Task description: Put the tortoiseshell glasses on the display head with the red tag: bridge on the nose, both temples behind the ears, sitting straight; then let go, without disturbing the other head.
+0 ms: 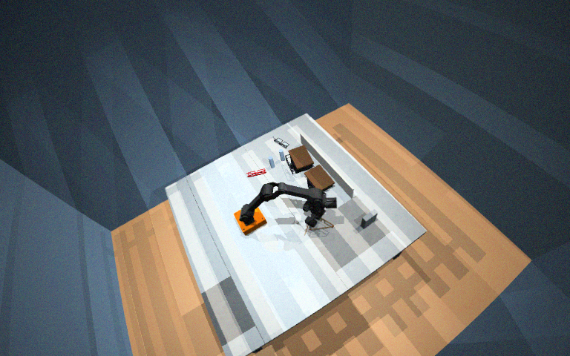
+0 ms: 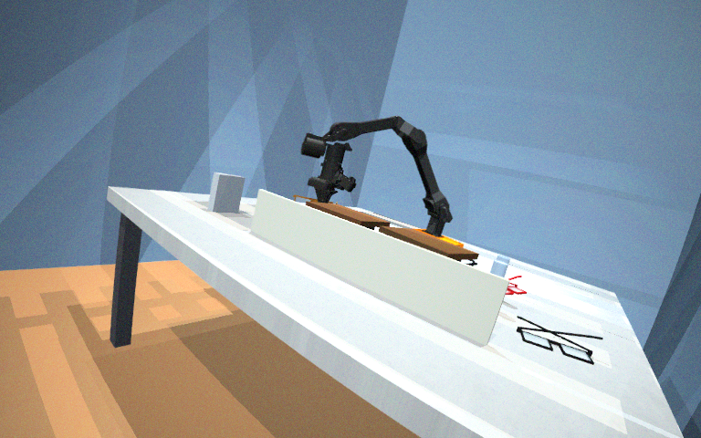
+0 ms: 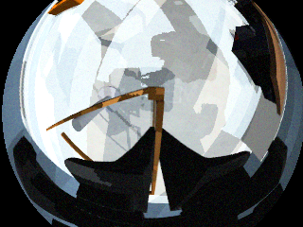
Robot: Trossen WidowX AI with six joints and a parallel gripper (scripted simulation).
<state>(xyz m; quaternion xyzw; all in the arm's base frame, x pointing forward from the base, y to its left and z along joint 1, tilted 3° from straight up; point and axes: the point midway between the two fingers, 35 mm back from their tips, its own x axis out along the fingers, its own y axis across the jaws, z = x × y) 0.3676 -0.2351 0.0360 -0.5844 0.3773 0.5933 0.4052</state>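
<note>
My gripper points down and is shut on the tortoiseshell glasses. In the wrist view one thin amber-brown bar runs between the fingertips, and another reaches out to the left from its corner. The glasses hang just above the table, with shadow lines beneath them. Two brown slab-topped stands are beside the arm; dark parts show under them. I cannot make out the display heads' faces or the red tag.
A pale upright panel stands behind the stands. A grey block stands beyond the gripper. Red glasses, black glasses and two light-blue cylinders are on the far side.
</note>
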